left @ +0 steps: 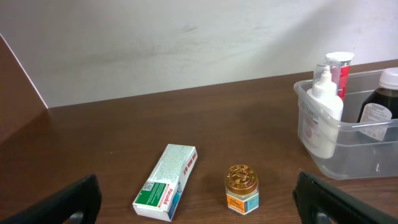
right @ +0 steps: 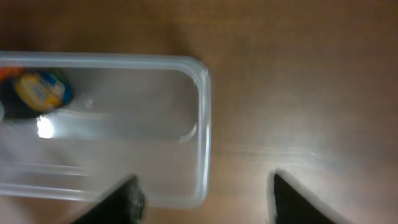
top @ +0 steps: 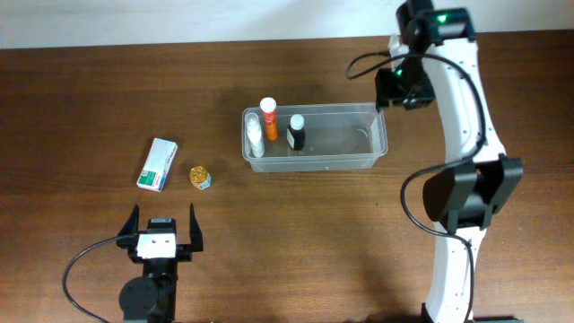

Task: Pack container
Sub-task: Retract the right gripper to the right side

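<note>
The clear plastic container (top: pixel 359 157) lies mid-table with a white bottle (top: pixel 256 136), an orange bottle (top: pixel 269 117) and a dark bottle (top: pixel 296 132) standing in its left end. It also shows in the left wrist view (left: pixel 354 152) and the right wrist view (right: pixel 200 106). A white and green box (top: pixel 158 165) (left: pixel 166 182) and a small gold-lidded jar (top: pixel 200 177) (left: pixel 241 188) lie on the table to its left. My left gripper (top: pixel 164 231) (left: pixel 199 205) is open and empty, near the front edge, just short of the box and jar. My right gripper (top: pixel 401 85) (right: pixel 202 202) is open and empty above the container's right end.
The brown wooden table (top: pixel 108 99) runs to a white wall at the back. The right arm's white links (top: pixel 466 179) rise over the table's right side. Black cables hang by both arms.
</note>
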